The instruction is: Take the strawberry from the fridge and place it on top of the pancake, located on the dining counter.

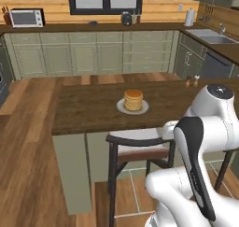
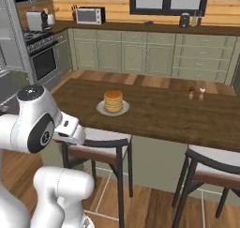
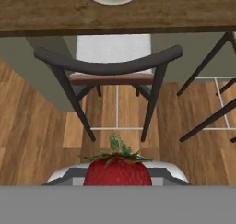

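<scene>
Hand view: strawberry (image 3: 118,171) facing stool (image 3: 109,71).

The left base view looks forward and down from behind the arm's left side, across the long dark-brown wooden dining counter (image 1: 84,110) toward the far wall of pale green cabinets (image 1: 93,51). The right base view faces the same counter (image 2: 154,110) from the arm's right. Both share the stack of golden-tan pancakes on a white plate (image 1: 133,100) (image 2: 113,102) and the white-seated stool (image 1: 140,144) (image 2: 101,142). The hand view sits low and close, facing that stool (image 3: 110,66) and the counter's edge (image 3: 50,13)
</scene>
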Tool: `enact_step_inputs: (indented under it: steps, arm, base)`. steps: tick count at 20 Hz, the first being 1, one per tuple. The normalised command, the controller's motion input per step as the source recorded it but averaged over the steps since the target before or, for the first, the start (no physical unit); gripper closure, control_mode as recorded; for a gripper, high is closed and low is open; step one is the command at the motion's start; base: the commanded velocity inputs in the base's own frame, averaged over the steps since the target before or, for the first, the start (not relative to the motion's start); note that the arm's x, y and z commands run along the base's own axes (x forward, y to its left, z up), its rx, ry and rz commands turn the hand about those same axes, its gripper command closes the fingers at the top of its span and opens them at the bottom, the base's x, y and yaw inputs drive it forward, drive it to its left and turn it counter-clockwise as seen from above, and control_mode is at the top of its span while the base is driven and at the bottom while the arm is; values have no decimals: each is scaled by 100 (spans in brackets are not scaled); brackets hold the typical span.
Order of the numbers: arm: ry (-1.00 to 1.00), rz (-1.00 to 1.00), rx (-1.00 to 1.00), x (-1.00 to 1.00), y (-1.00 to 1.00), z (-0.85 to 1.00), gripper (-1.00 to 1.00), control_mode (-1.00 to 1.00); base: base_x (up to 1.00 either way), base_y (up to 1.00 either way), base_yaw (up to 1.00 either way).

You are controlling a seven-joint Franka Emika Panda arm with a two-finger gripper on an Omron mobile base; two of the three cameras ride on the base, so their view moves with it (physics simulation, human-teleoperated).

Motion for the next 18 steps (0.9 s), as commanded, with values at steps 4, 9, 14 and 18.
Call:
enact_step_inputs:
  steps: [4,9,14,18]
  arm:
    - [0,0,0,0,0,0,100,100]
    - [0,0,0,0,0,0,100,100]
    - [0,0,0,0,0,0,100,100]
    - [0,0,0,0,0,0,100,100]
  base:
    - [65,61,-31]
    - [60,42,-26]
    - [79,-19,-1]
    - [66,0,8]
